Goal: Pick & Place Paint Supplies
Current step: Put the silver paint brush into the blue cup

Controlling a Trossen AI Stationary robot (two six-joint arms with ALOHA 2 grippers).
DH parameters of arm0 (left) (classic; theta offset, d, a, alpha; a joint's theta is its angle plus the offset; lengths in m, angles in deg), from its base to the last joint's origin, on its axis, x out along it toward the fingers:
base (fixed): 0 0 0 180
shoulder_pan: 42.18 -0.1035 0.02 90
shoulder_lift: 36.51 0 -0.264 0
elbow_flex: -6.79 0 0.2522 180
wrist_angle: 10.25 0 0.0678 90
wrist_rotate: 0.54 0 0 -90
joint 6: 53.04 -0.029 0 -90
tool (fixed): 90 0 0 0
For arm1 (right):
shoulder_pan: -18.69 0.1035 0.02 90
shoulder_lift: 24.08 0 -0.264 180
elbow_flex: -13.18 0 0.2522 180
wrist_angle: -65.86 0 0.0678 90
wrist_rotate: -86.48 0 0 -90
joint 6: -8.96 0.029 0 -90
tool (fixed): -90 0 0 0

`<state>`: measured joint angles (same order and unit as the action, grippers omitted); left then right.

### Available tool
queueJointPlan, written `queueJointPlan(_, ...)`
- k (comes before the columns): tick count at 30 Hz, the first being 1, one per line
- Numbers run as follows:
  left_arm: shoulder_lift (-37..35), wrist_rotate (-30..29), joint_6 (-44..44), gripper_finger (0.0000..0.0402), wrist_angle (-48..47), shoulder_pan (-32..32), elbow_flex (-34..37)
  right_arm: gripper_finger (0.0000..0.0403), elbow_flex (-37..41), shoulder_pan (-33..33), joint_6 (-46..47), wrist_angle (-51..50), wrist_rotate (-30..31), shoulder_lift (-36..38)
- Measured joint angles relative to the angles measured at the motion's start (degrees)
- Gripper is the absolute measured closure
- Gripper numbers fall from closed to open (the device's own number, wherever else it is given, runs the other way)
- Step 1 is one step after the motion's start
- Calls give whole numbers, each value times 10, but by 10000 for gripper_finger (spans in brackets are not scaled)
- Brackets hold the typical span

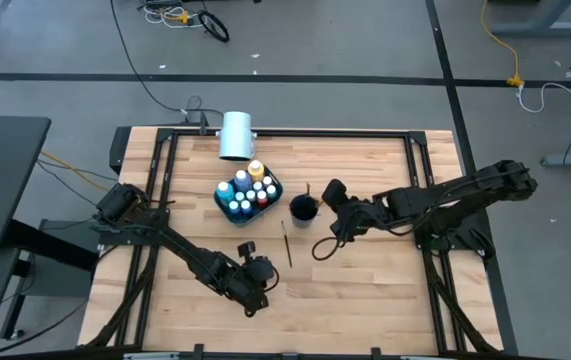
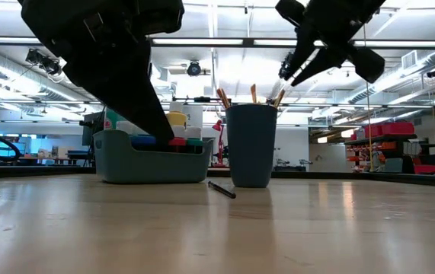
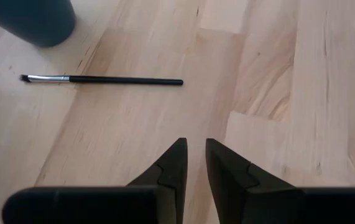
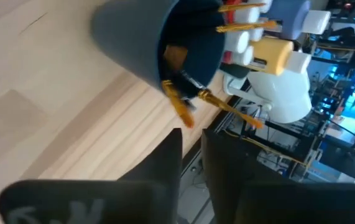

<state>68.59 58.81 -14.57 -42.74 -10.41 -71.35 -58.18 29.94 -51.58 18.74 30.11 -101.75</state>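
A thin dark paintbrush (image 3: 102,79) lies flat on the wood beside the dark cup (image 1: 303,208). My left gripper (image 3: 196,155) hovers on its near side, fingers slightly apart with nothing between them. The cup holds several orange-handled paintbrushes (image 4: 183,102) that lean on its rim. My right gripper (image 4: 193,146) hangs just above and to the right of the cup (image 2: 251,144). Its fingers stand a little apart and point down at a slant toward the rim, touching nothing. Several small paint bottles (image 1: 250,185) stand upright in a blue-grey tray (image 2: 152,164) left of the cup.
A large white cylinder (image 1: 236,135) lies at the table's far edge behind the tray. Bare wood stretches across the near half and right side of the table (image 1: 385,290). Black frame rails (image 1: 435,270) run along both sides.
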Motion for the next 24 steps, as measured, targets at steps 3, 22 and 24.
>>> queueJointPlan(3,0,0,-2,334,4,0,0,321,0,1,7,18,0,0)
queueJointPlan(22,0,-96,189,334,67,-21,0,313,0,111,456,88,-116,0)
queueJointPlan(24,0,-97,233,334,77,-30,0,314,8,117,506,116,-154,-1)
